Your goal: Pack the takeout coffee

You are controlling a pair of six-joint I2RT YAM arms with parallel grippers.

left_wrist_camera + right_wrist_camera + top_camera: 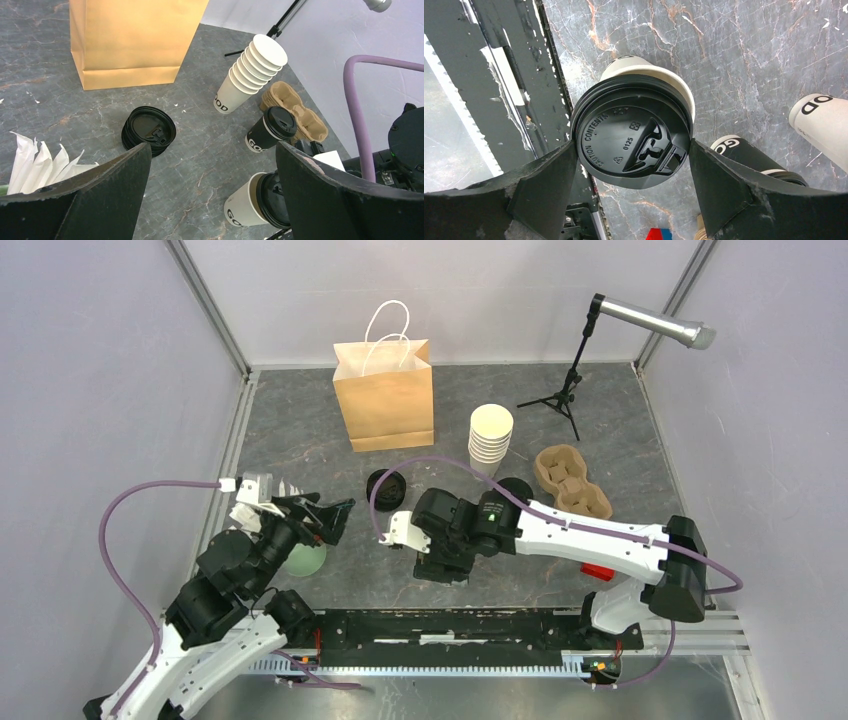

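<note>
One takeout coffee [631,135], a cream cup with its black lid not yet on, stands near the table's front edge. My right gripper [631,145] is right above it, holding the lid by its rim, a finger on either side. The left wrist view shows the same takeout coffee [247,202] beside its right finger. In the top view the right gripper [440,562] covers it. My left gripper [212,147] hangs open over bare table with nothing between its fingers; the top view has the left gripper [335,515] at left centre.
A brown paper bag [385,400] stands at the back. A stack of lidless cups [490,440], a cardboard carrier [572,480], a black lidded cup [267,131] and a pile of black lids [386,487] sit mid-table. White sachets [40,165] stand by my left gripper. A microphone stand [570,390] is back right.
</note>
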